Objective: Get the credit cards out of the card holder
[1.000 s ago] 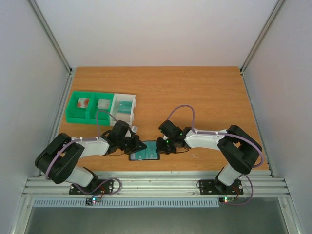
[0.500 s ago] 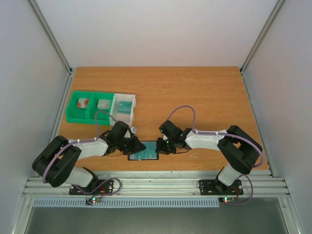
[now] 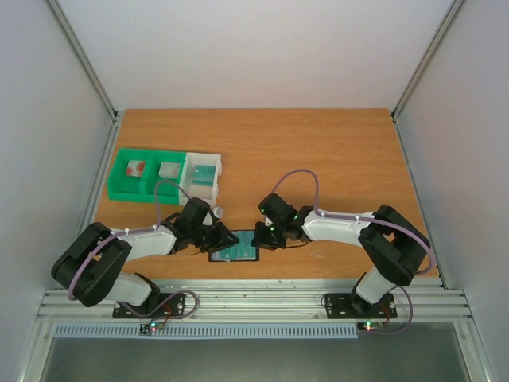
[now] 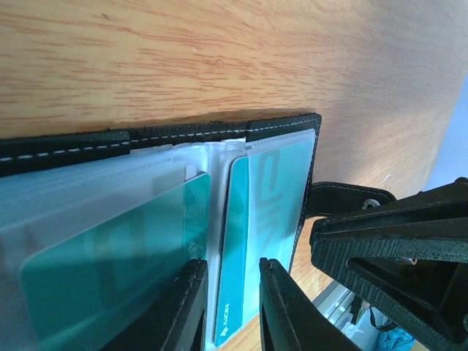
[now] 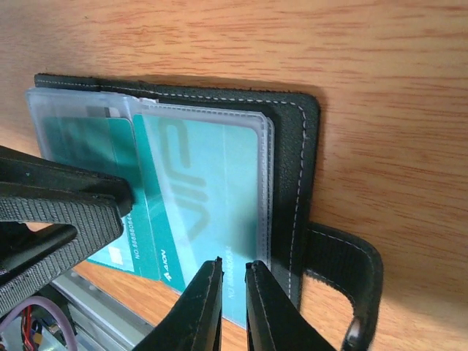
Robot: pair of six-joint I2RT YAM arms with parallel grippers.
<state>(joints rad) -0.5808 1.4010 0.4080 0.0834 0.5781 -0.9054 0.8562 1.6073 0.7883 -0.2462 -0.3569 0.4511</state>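
Note:
The black card holder point(image 3: 232, 256) lies open on the table at the near edge, between both arms. Teal-green credit cards point(image 3: 238, 248) sit in its clear pockets. In the left wrist view one teal card point(image 4: 232, 234) sticks out of a pocket of the card holder point(image 4: 73, 142), and my left gripper point(image 4: 232, 265) stands a little open astride that card's edge. My right gripper point(image 5: 234, 263) is nearly shut, its tips down on a teal card point(image 5: 212, 183) near the card holder's point(image 5: 296, 168) stitched edge and clasp tab point(image 5: 351, 292). From above, the left gripper point(image 3: 225, 237) and right gripper point(image 3: 261, 237) flank the holder.
A green tray point(image 3: 135, 177) and a white tray point(image 3: 203, 171) with small items stand at the far left. The table's front edge and metal rail point(image 3: 254, 298) run just in front of the holder. Each gripper shows in the other's wrist view, close by.
My right gripper has moved slightly left, onto the holder's right side. The left gripper has shifted only a little. The holder has barely moved.

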